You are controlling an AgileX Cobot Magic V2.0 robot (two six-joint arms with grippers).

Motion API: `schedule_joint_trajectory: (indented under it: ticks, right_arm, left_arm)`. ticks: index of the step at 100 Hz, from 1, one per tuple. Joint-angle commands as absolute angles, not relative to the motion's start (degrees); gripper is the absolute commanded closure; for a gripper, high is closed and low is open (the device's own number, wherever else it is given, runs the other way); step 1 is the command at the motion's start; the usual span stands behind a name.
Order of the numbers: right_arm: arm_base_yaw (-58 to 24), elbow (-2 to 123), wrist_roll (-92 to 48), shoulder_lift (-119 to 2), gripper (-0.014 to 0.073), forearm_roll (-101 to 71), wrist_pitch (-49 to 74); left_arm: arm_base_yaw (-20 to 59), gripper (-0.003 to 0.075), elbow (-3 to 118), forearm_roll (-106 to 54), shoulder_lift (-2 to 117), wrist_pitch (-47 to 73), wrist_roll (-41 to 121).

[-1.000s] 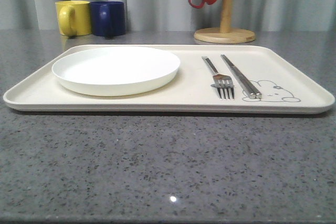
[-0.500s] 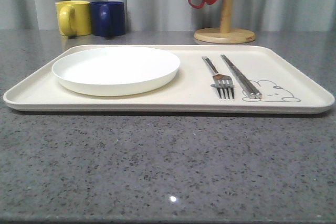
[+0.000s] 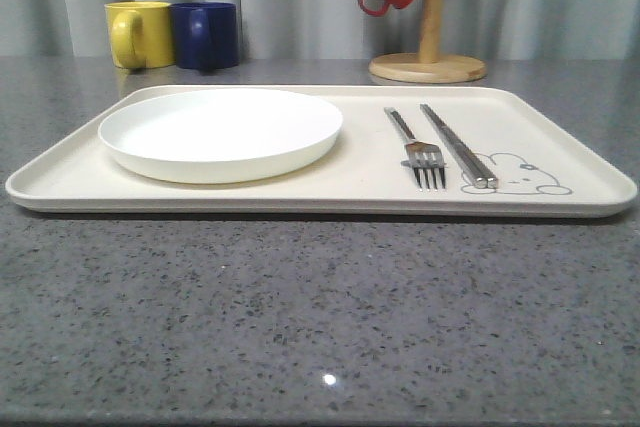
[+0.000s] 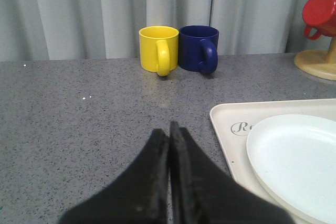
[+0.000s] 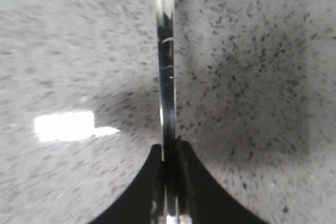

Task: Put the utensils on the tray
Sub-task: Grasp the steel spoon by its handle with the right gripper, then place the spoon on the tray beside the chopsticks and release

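Your right gripper is pinched onto a slim steel handle, most likely the spoon, the one utensil not yet lying on the tray. In the right wrist view the handle runs straight out from between the fingertips, in line with the gripper, over bare speckled grey countertop; the bowl end is out of frame, so you cannot confirm from here which utensil it is. No part of the tray is under it, so you have a carry to make before any release.

Your left gripper has its two black fingers pressed together with nothing between them. It sits over the counter just off the tray's left end, where the rim and the start of the printed script show beside the white plate. It plays no part in this move.

On the tray, the fork and chopsticks lie side by side on the right half, their long axes running front to back, just beside the rabbit drawing. The open patch lies right of the chopsticks. Bring the handle in parallel to those two, so it settles flat in the same direction
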State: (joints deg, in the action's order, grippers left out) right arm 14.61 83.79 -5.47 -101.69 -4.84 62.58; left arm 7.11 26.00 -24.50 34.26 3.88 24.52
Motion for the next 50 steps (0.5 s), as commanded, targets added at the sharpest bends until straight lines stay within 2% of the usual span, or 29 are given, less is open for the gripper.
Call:
schedule_joint_trajectory:
  ticks: [1, 21, 50]
  right_arm:
    - [13.7, 87.0, -5.1, -96.2, 0.0622, -5.9, 63.9]
    - [7.9, 87.1, 2.1, -89.6, 0.062, -5.9, 65.2]
    - [-8.7, 86.7, 12.5, -88.5, 0.062, -4.8, 63.3]
  left_arm:
    - [7.3, 0.0738, 27.6, -24.7, 34.3, -0.6, 24.5]
    - [7.3, 0.0738, 27.6, -24.7, 34.3, -0.6, 24.5]
    - [7.3, 0.0738, 27.6, -24.7, 34.3, -0.6, 24.5]
